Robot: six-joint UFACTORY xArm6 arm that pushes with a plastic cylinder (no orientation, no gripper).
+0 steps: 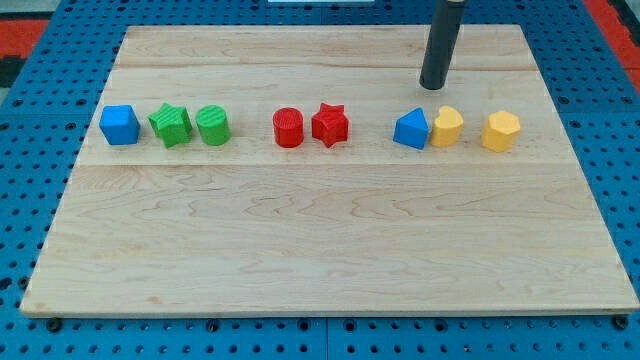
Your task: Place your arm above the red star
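The red star (330, 125) lies on the wooden board (320, 230) near the middle of a row of blocks, touching or almost touching a red cylinder (288, 128) on its left. My tip (433, 87) is at the view's top right, well to the right of the red star and a little nearer the top. It stands just above the blue block (411, 130) and the left yellow block (447, 127), apart from both.
The row also holds a blue cube (119, 125), a green star (171, 125) and a green cylinder (212, 126) at the view's left, and a second yellow block (501, 131) at the right. A blue pegboard (30, 200) surrounds the board.
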